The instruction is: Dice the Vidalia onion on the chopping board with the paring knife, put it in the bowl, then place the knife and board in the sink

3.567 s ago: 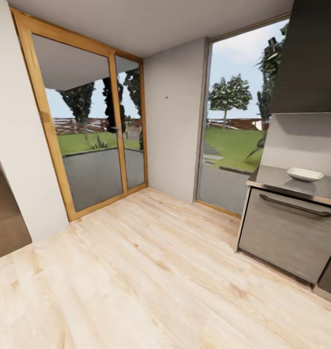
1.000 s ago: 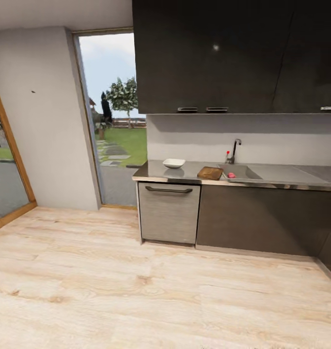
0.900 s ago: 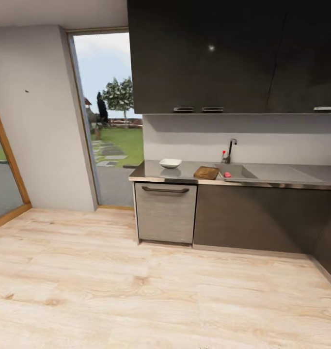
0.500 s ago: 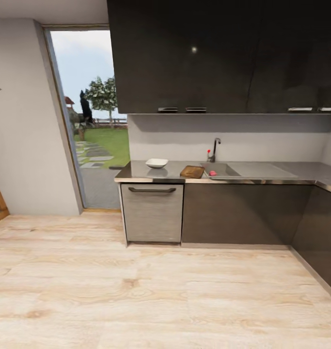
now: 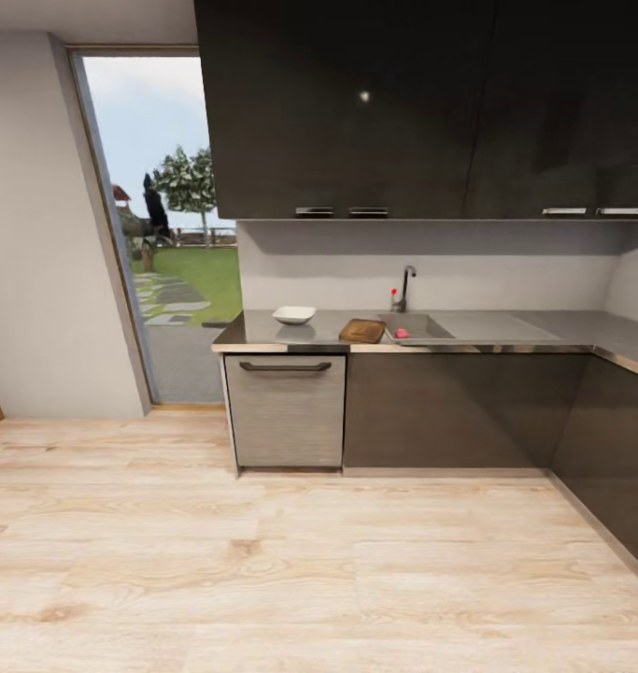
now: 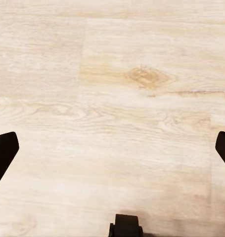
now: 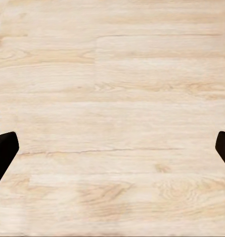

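Note:
Across the wood floor in the head view, the grey countertop (image 5: pixel 262 329) carries the white bowl (image 5: pixel 294 315) at its left end and the dark brown chopping board (image 5: pixel 362 330) right of it. The sink (image 5: pixel 429 326) lies just past the board, with its tap (image 5: pixel 405 284) behind. A small pinkish-red thing (image 5: pixel 402 333) lies in the basin, too small to tell whether it is the Vidalia onion. The paring knife is out of view. My left gripper (image 6: pixel 112 148) and right gripper (image 7: pixel 112 148) both hang open over bare floor, holding nothing.
A dishwasher front with a bar handle (image 5: pixel 284 409) sits under the bowl. Dark base cabinets (image 5: pixel 449 411) run right and turn a corner at the right edge (image 5: pixel 617 449). Dark wall cabinets (image 5: pixel 403 112) hang above. A tall glass door (image 5: pixel 155 234) stands left of the counter.
The head camera has kept turning right, so the counter sits further left in the picture and more of the corner cabinets on the right has come into view. Nothing on the counter has moved.

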You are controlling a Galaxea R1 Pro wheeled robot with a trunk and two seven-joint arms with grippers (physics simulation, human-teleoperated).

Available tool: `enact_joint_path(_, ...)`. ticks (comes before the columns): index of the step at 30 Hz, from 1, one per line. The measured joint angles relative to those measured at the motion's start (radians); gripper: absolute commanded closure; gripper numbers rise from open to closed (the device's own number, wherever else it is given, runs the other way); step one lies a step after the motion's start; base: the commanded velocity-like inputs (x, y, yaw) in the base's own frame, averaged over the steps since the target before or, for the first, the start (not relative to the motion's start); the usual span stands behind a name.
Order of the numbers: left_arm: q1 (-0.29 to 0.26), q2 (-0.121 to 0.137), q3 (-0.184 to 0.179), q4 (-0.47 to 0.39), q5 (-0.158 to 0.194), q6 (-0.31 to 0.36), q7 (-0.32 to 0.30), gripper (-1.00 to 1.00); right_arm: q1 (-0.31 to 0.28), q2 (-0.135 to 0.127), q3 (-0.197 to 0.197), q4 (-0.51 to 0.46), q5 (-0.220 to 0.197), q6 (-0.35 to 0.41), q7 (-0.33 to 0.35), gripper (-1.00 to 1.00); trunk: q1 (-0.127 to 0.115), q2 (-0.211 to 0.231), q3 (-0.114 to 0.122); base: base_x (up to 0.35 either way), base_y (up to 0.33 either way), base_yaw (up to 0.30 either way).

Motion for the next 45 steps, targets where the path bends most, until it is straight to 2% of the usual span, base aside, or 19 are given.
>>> enact_joint_path(10,0.000,-0.001,0.001,0.017,0.000,0.000,0.000,-1.00,0.000,0.000,-0.001,0.243,-0.003,0.001,-0.001,-1.00,0.000,0.000,0.000,0.000,0.000,0.000)
enact_joint_path(16,0.000,-0.001,0.000,0.021,0.000,0.000,0.000,-1.00,0.000,-0.001,0.001,0.285,-0.002,0.002,-0.001,-1.00,0.000,0.000,0.000,0.000,0.000,0.000)
enact_joint_path(28,0.000,-0.001,-0.001,0.021,0.001,0.000,0.000,-1.00,0.000,0.002,0.004,0.448,-0.003,0.006,0.001,-1.00,0.000,0.000,0.000,0.000,0.000,0.000)
enact_joint_path(45,0.000,-0.001,-0.001,0.021,0.001,0.000,0.000,-1.00,0.000,0.003,0.003,0.468,-0.003,0.003,0.001,-1.00,0.000,0.000,0.000,0.000,0.000,0.000)
